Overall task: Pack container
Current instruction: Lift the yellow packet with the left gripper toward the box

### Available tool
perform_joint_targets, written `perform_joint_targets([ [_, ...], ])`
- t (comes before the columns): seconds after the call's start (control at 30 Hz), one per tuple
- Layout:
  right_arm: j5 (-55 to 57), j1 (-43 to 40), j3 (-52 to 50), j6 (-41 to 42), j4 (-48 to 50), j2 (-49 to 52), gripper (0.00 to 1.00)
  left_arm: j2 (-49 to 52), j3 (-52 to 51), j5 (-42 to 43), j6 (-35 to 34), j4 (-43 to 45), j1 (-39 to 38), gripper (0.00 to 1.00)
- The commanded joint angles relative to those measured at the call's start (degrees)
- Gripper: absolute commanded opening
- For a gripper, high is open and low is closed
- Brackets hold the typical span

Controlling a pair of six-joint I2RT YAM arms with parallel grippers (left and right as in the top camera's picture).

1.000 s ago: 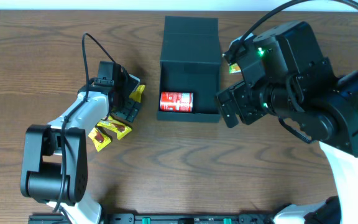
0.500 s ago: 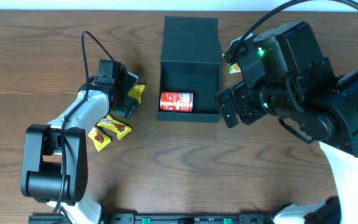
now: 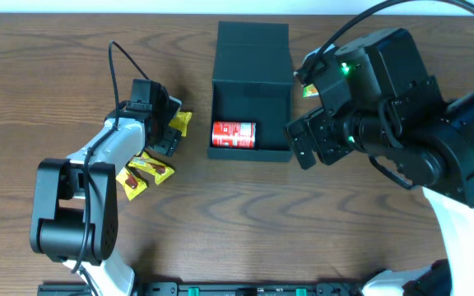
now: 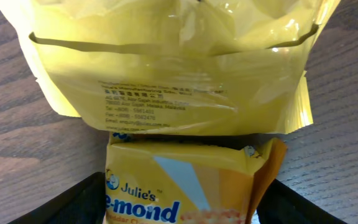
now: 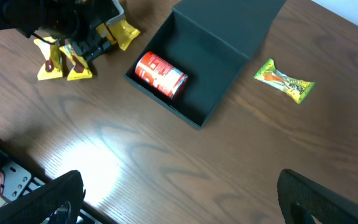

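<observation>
The container point(image 3: 251, 99) is a dark teal box standing open mid-table, lid flap point(image 3: 253, 49) laid back. It also shows in the right wrist view point(image 5: 219, 59). A red can point(image 3: 234, 134) lies inside it point(image 5: 161, 74). My left gripper point(image 3: 164, 130) is low over yellow snack packets left of the box. In the left wrist view its fingers point(image 4: 182, 208) press both sides of a yellow Julie's packet point(image 4: 185, 180), with another yellow packet point(image 4: 173, 74) just beyond. My right gripper point(image 5: 179, 205) is open and empty, high above the table right of the box.
Two more yellow packets point(image 3: 156, 168) point(image 3: 132, 182) lie near the left arm, and also show in the right wrist view point(image 5: 67, 62). A green-yellow packet point(image 5: 284, 79) lies right of the box, mostly hidden under the right arm in the overhead view point(image 3: 307, 89).
My left gripper has shifted slightly toward the far side over the yellow packets. The right arm, box and can have not moved.
</observation>
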Motion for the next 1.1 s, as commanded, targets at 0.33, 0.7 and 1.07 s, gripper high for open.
perform_joint_targets([
  [0.33, -0.2, -0.6, 0.0, -1.5, -0.2, -0.7, 0.99, 1.7, 1.5, 0.7, -3.5, -0.4, 0.6, 0.57],
  [0.7, 2.6, -0.6, 0.0, -1.9, -0.2, -0.7, 0.99, 0.5, 10.3, 0.7, -7.7, -10.3, 0.6, 0.47],
  [1.07, 5.8, -4.0, 0.0, -0.5, -0.2, -1.1, 0.92, -1.2, 24.9, 10.3, -18.1, -24.2, -1.2, 0.44],
])
